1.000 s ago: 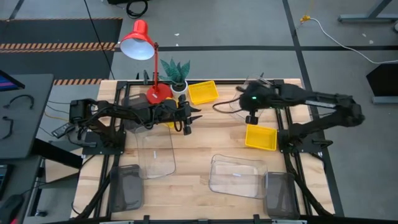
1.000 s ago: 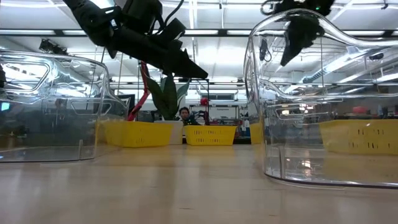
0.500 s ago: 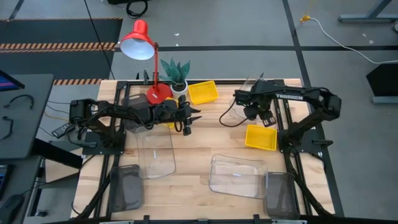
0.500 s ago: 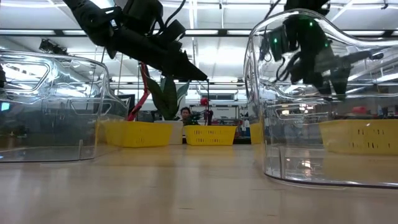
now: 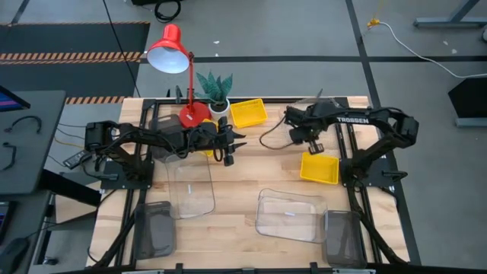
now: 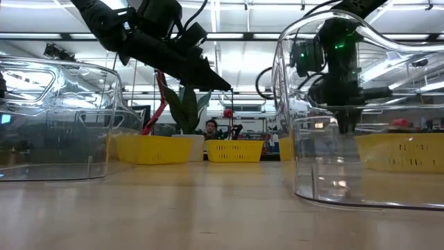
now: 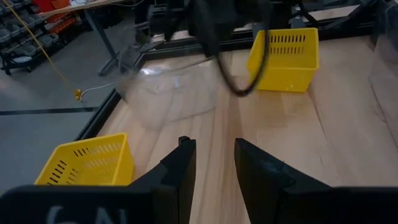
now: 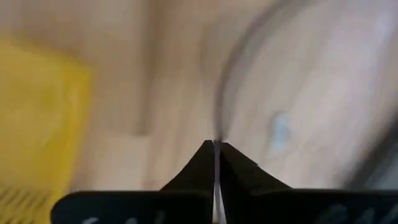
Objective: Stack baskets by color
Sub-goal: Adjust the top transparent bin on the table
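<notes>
My right gripper (image 5: 299, 138) points down at the far right of the table, shut on a clear basket (image 7: 165, 93) that it is still moving. My left gripper (image 7: 214, 168) hangs open and empty above the table's far left part (image 5: 228, 150). Two more clear baskets (image 5: 190, 186) (image 5: 289, 215) sit on their bases nearer the front. Yellow baskets stand at the far edge (image 5: 249, 113) and at the right (image 5: 319, 167), and a third (image 5: 206, 152) peeks out under the left arm. Dark-grey baskets (image 5: 154, 228) (image 5: 340, 237) sit at the two near corners. My right gripper pinches the clear basket's thin upper rim (image 8: 219, 115) between its two fingers, one on each side of the wall. The fingers come from above, pointing down. The basket moves along with the gripper.
A red desk lamp (image 5: 171, 52) and a potted plant (image 5: 215, 87) stand at the far edge beside the far yellow basket. A dark cable (image 5: 274, 133) loops from the right arm. Bare wood (image 5: 251, 175) lies between the two arms.
My right gripper has come down with the clear basket and a little toward the table's right, tipping over until it points down. It was already shut on the basket's rim half a second ago.
</notes>
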